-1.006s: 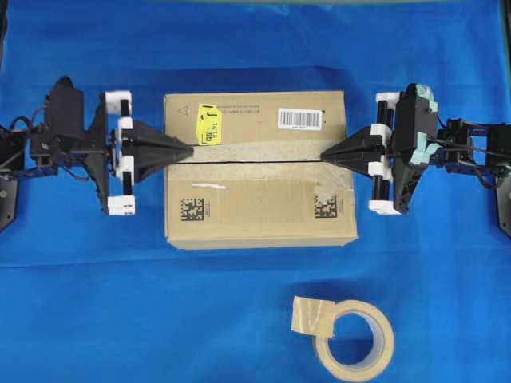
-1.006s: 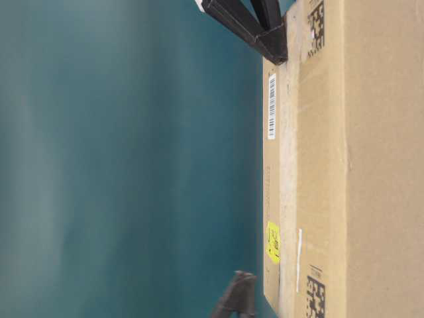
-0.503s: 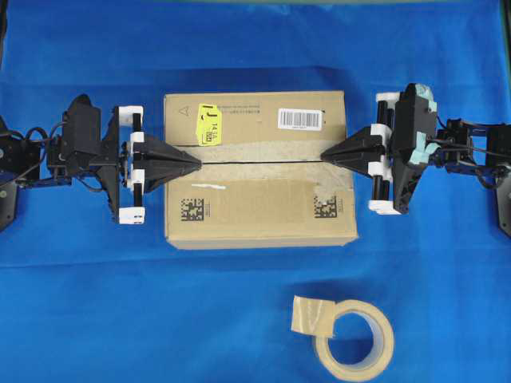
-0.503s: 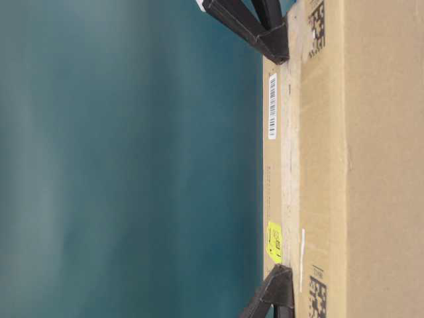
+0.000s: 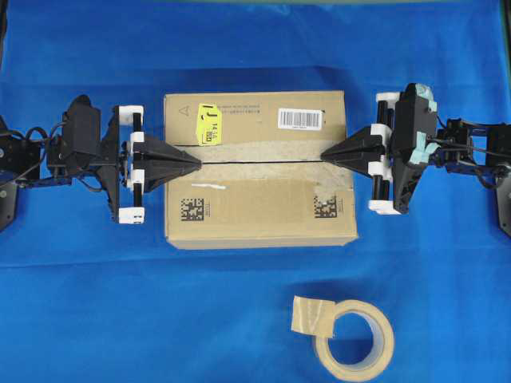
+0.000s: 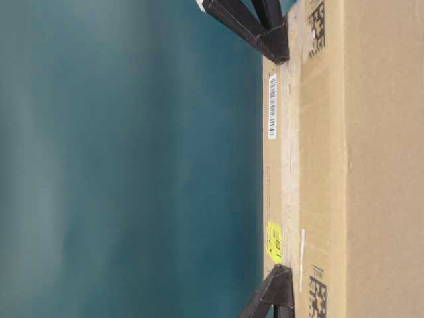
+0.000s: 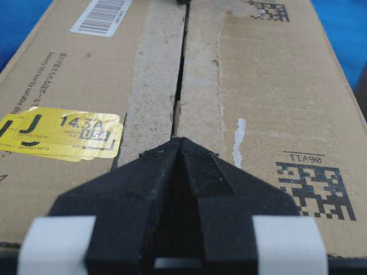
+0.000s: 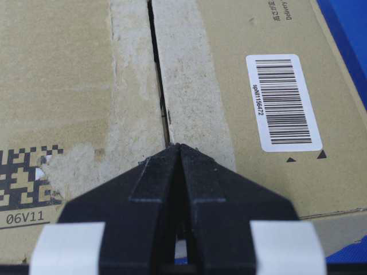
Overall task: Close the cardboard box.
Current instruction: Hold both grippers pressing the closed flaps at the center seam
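Observation:
The cardboard box (image 5: 255, 203) lies on the blue cloth with its two long top flaps folded flat, meeting at a narrow seam (image 7: 179, 86) edged by old tape strips. A yellow sticker (image 5: 208, 124) and a barcode label (image 5: 300, 119) sit on the far flap. My left gripper (image 5: 196, 160) is shut, its tip resting over the seam at the box's left end (image 7: 179, 140). My right gripper (image 5: 323, 154) is shut too, tip over the seam at the right end (image 8: 178, 146). Nothing is held by either.
A beige tape roll (image 5: 351, 339) with a loose tab lies on the cloth in front of the box, right of centre. Blue cloth (image 5: 120, 303) surrounds the box on all sides.
One second ago the left gripper was angled and higher at the box's left end; it has since levelled out onto the seam. In the last half second nothing has moved.

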